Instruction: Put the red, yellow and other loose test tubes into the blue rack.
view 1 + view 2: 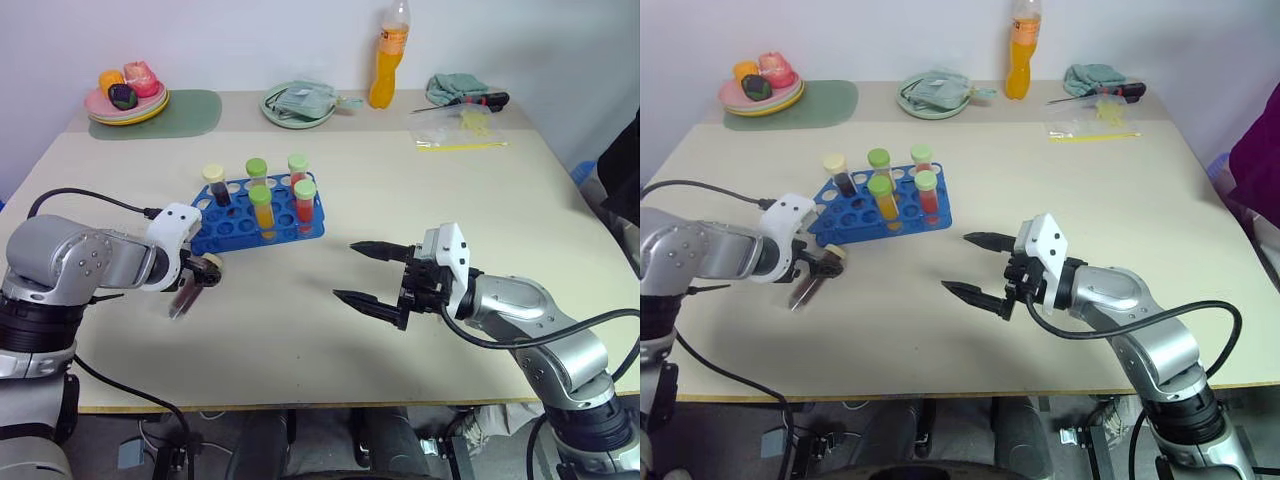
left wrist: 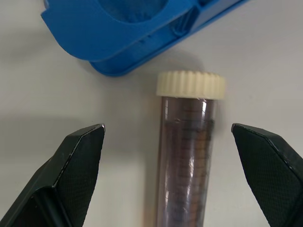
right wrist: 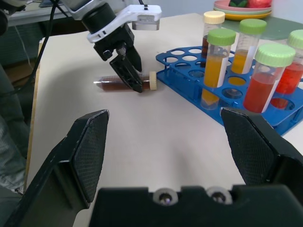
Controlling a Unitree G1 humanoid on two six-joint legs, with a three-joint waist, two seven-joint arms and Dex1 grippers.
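The beige worktop (image 1: 330, 330) carries the blue rack (image 1: 232, 232) left of its middle, a low grid of round holes holding five upright capped tubes: two yellow-orange tubes with green caps (image 1: 261, 210), two red tubes with green caps (image 1: 305, 201) and one dark tube with a cream cap (image 1: 215, 184). Along the far edge sit a green mat (image 1: 190, 115) with a stack of plates (image 1: 127, 107) bearing toy food, a green plate (image 1: 275, 110) with a cloth on it, a tall orange drink bottle (image 1: 388, 55), a crumpled teal cloth (image 1: 455, 87), a red-handled screwdriver (image 1: 470, 101) and a clear bag (image 1: 462, 132). The right gripper (image 1: 368, 272) hangs over the middle of the worktop, fingers spread wide and holding nothing, well apart from the rack. The left gripper (image 1: 195, 285) points down just beside the rack's near left corner, its fingers (image 2: 78, 165) spread on either side of the one loose tube. That dark purple-brown tube (image 2: 187, 161) lies flat on the worktop, its cream cap (image 2: 191, 85) toward the rack and just short of it; neither finger presses it in the left wrist view.
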